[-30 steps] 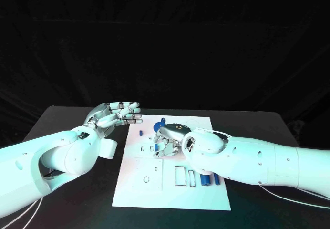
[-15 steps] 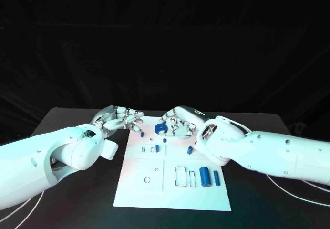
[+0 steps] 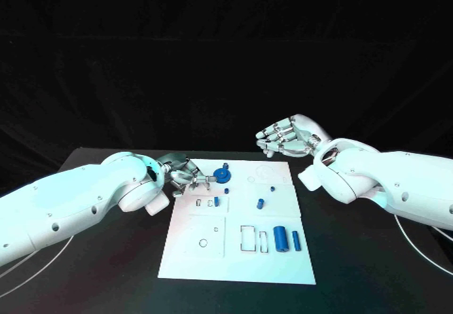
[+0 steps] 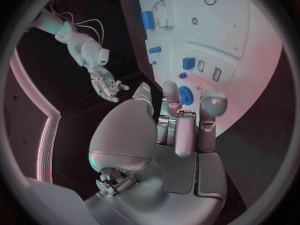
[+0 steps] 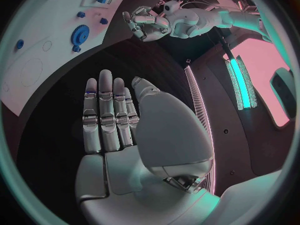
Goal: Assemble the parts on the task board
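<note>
Left hand is low at the far-left corner of the task board, fingers curled loosely and apart, nothing visibly between them. The blue gear sits on the board just beyond the fingertips; in the left wrist view the gear peeks out between two fingers, half covered, and whether a fingertip actually touches it is hard to make out.

Right hand is lifted well above the table off the board's far-right corner, fingers held straight and side by side in the right wrist view, palm bare, holding nothing.

On the board, past the left hand's fingers, a small blue block stands beside two narrow slots, and a tiny blue peg lies between it and the gear. Further out toward the board's near end, a thick blue cylinder and a thinner blue rod lie side by side next to rectangular outlines. A small upright blue piece stands mid-board; its shape is too small to tell.
</note>
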Motion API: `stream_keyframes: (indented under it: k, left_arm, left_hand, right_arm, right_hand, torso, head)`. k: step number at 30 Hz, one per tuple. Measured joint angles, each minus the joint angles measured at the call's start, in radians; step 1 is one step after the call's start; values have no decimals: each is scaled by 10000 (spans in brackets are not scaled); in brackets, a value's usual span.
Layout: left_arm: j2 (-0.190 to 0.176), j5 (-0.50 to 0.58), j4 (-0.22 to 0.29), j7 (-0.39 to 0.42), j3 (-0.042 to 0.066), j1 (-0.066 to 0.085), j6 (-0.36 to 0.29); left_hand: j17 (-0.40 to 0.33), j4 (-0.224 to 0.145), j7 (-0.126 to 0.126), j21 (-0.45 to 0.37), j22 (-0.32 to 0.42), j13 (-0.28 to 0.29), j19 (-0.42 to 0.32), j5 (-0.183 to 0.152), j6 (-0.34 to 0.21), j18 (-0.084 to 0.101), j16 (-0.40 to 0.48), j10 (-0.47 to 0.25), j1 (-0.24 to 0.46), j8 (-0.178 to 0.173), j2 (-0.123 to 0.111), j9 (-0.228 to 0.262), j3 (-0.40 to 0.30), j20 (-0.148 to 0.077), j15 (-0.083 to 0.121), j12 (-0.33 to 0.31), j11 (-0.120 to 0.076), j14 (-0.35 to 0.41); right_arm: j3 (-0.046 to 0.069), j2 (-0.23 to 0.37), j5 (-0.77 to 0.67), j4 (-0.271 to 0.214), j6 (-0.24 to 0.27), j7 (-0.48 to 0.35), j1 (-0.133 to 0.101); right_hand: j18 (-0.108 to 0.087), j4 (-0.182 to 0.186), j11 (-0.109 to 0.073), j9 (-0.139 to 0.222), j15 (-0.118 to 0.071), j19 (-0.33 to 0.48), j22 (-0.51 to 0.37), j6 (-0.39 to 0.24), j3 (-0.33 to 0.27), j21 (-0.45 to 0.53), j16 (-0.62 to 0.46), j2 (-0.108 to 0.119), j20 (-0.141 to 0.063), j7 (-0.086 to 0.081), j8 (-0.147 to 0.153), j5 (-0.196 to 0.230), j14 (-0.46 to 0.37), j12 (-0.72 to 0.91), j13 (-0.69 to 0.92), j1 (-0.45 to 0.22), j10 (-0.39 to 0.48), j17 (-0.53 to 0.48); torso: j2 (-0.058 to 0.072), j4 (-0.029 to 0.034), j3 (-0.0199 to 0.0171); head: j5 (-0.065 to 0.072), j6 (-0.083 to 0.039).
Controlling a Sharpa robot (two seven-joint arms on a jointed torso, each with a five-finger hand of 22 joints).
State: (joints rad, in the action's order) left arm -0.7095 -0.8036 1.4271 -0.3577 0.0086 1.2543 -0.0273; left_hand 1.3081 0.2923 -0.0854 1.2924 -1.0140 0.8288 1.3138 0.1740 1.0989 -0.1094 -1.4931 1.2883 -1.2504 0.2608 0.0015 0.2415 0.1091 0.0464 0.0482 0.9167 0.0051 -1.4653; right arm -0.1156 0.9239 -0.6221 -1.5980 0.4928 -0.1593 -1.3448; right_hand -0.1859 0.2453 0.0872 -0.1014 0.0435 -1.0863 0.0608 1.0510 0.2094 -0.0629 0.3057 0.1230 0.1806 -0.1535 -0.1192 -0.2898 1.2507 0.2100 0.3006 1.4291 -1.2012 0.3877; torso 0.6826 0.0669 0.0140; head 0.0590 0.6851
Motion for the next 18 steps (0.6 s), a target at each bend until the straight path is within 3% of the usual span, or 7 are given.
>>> stream_keyframes:
  k: [3,6,8,9,11,18]
  left_arm:
    - [379,-697,-245,-750,-24,105,448]
    - [720,-1228,-487,-1348,-66,202,822]
    - [931,-1505,-652,-1643,-96,261,1004]
    - [1063,-1674,-751,-1818,-106,298,1117]
    - [1234,-1889,-872,-2028,-117,346,1269]
    - [1738,-2389,-1301,-2496,-164,412,1740]
  left_hand:
    - [1,-21,88,799,-1374,1382,618,0,-18,247,-344,274,64,242,124,401,236,-59,75,1275,-66,-3]
    - [0,-10,127,1137,-1984,1992,914,0,-56,246,-524,339,170,408,230,706,423,-105,75,1814,-107,-3]
    - [0,2,143,1268,-2249,2250,1034,0,-73,350,-604,357,267,518,263,900,545,-129,75,2032,-125,-3]
    - [0,9,143,1333,-2370,2360,1089,0,-73,403,-631,397,330,569,286,999,601,-144,99,2122,-131,-28]
    - [0,6,180,1366,-2509,2500,1107,0,-111,402,-667,429,450,619,286,1159,659,-161,145,2234,-125,-2]
    - [-1,1,231,1483,-2726,2687,1195,0,-161,402,-746,429,628,715,286,1426,787,-180,144,2336,-126,-2]
  right_arm:
    - [-1,173,456,-5,-75,-148,-15]
    - [-2,249,740,-4,-114,-258,-21]
    - [-3,278,853,-4,-123,-309,-25]
    - [-3,294,914,-1,-125,-341,-28]
    - [-4,315,991,3,-125,-377,-28]
    - [-15,325,1165,25,-121,-443,-28]
  right_hand:
    - [-1,-56,55,52,45,-110,13,34,134,0,-707,115,-9,-34,115,0,147,-565,-591,-115,-267,-456]
    - [0,-108,59,79,63,-213,13,69,188,0,-1067,194,-5,-69,215,-41,267,-837,-889,-194,-372,-683]
    - [1,-154,111,98,63,-414,74,89,234,-96,-1302,223,-20,-89,280,-41,267,-982,-1050,-223,-424,-824]
    - [0,-179,73,111,64,-900,213,115,258,-395,-1429,255,-141,-115,309,-41,267,-1055,-1129,-255,-461,-899]
    - [0,-224,120,126,63,-1341,361,123,238,-710,-1639,255,-208,-123,348,-41,267,-1167,-1261,-255,-506,-1024]
    - [0,-317,120,158,103,-1388,423,123,200,-782,-1892,273,-216,-123,439,-143,228,-1312,-1434,-369,-505,-1182]
  torso:
    - [-32,-12,-12]
    - [-53,-18,-18]
    - [-60,-17,-25]
    - [-62,-18,-24]
    - [-63,-18,-27]
    - [-58,-19,-26]
  head:
    - [-35,35]
    - [-54,63]
    - [-60,73]
    - [-64,75]
    - [-77,80]
    - [-73,101]
